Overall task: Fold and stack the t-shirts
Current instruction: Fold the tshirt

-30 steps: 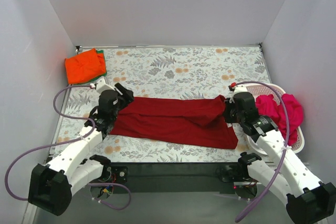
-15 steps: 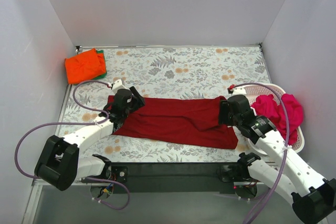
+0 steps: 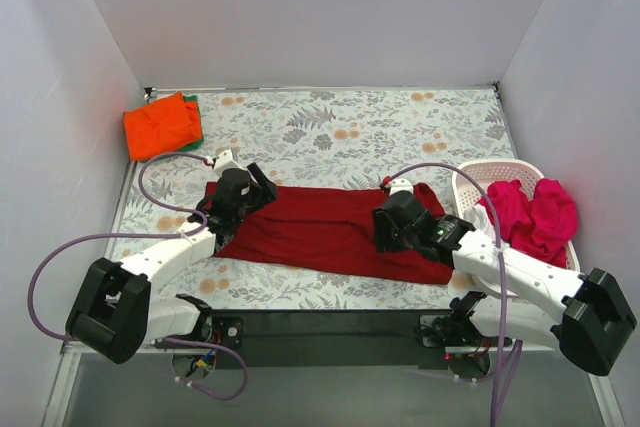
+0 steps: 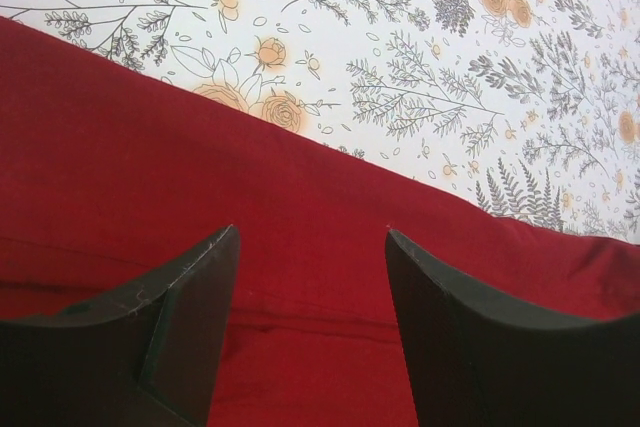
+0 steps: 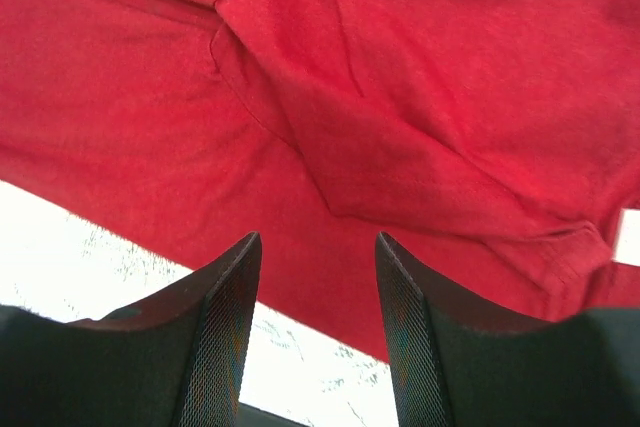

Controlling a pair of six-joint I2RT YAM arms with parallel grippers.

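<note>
The large dark crimson t-shirt point(image 3: 320, 232) lies as a long folded band across the middle of the table. My left gripper point(image 3: 260, 187) hovers over its left end, open, with only red cloth point(image 4: 150, 147) below the empty gap point(image 4: 312, 237). My right gripper point(image 3: 384, 231) sits over the right half of the shirt, open and holding nothing point(image 5: 318, 239); a folded sleeve flap point(image 5: 400, 97) and the shirt's near hem lie beneath it. An orange t-shirt point(image 3: 160, 125) rests folded on a green one point(image 3: 195, 110) at the back left. Magenta-pink t-shirts point(image 3: 535, 212) and a white one point(image 3: 487, 222) fill the basket.
A pale pink laundry basket point(image 3: 480, 175) stands at the right edge beside my right arm. The floral tablecloth point(image 3: 350, 127) stretches behind the crimson shirt. White walls close in the back and both sides. Purple cables loop from both arms.
My right gripper opened, let go of the crimson shirt's right end, and swung left over the shirt. My left gripper shifted right and down over the left end, then stayed still.
</note>
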